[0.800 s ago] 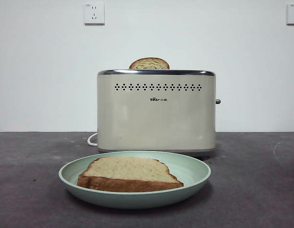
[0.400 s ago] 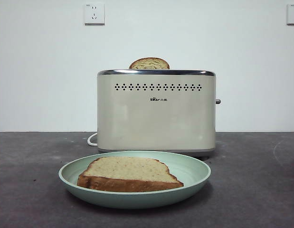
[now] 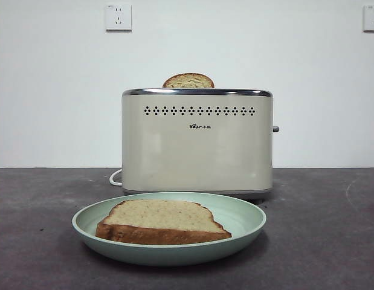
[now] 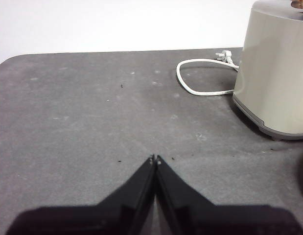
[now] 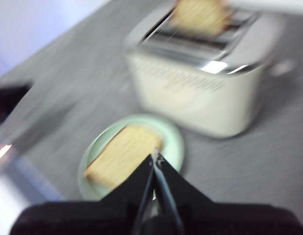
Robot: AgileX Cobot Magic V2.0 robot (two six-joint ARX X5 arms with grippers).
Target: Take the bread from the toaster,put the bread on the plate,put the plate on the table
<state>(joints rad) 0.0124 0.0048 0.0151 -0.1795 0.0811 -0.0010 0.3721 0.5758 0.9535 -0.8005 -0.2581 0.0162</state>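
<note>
Flat on the wide pale mint-green round plate (image 3: 168, 232): the thick speckled tan slice of bread (image 3: 162, 222) with its dark brown crust, lying toward the plate's left side, crust edge facing the front camera. Plate resting on the dark grey matte table (image 3: 319, 241), just in front of the boxy cream toaster (image 3: 197, 142) with chrome top rim and row of diamond-shaped holes. Poking up from the toaster's slot, a second slice with a paler domed top (image 3: 188, 81). Trailing from behind the toaster on its left, a white power cord (image 4: 202, 78) looped on the table. Left gripper (image 4: 155, 158) low over bare table beside the toaster, black jaws pressed together, grasping nothing. Right gripper (image 5: 155, 155) up above plate and toaster, view blurred, jaws likewise closed and empty. On the white wall behind, two white wall sockets (image 3: 118, 17).
</note>
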